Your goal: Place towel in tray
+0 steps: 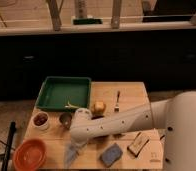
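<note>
Mostly warm wood tones here, with a few bright pops of colour

Green tray [61, 92] on a pale wooden table [133, 95], orange bowl [30, 154] at the front left, a little white bowl [40, 120] with something dark red inside, a dull silver cup [65, 119] and a yellow-orange fruit [98, 106]. The towel [71, 158] is pale grey-blue. The gripper [75, 146] sits right over it near the table's front edge, same off-white as the arm [123, 121]. The block [111, 154] beside it is slate blue.
</note>
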You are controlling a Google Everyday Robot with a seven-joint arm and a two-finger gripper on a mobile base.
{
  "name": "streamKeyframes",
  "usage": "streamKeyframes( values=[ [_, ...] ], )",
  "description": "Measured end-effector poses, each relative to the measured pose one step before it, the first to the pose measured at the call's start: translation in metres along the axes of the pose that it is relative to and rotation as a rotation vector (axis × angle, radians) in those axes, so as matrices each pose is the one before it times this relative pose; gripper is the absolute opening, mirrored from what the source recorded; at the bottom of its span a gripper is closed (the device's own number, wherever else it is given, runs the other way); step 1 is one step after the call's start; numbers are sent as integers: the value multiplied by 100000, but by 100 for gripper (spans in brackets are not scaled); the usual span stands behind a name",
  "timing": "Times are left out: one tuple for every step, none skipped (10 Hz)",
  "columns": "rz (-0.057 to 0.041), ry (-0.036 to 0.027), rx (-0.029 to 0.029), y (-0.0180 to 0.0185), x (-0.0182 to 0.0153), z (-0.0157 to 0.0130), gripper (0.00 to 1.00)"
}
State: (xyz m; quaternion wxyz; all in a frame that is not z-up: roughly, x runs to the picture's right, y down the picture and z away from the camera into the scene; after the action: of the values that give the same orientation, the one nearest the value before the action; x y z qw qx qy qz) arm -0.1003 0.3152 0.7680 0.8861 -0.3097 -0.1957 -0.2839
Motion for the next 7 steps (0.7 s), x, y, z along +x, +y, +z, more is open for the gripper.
streamKeyframes(
  values=[
    [287,-57,-407,132,15,-30,0],
    [-281,-116,-21,91,-19,-59,0],
    [-133,-85,248,20,20,-169,0],
    [-174,-11,211,71,12,-332,0],
    [-274,68,221,17,-18,-307,0],
    [-216,-16,346,42,40,-385,0],
    [-481,-145,831,-88,-49,-917,0]
  ],
)
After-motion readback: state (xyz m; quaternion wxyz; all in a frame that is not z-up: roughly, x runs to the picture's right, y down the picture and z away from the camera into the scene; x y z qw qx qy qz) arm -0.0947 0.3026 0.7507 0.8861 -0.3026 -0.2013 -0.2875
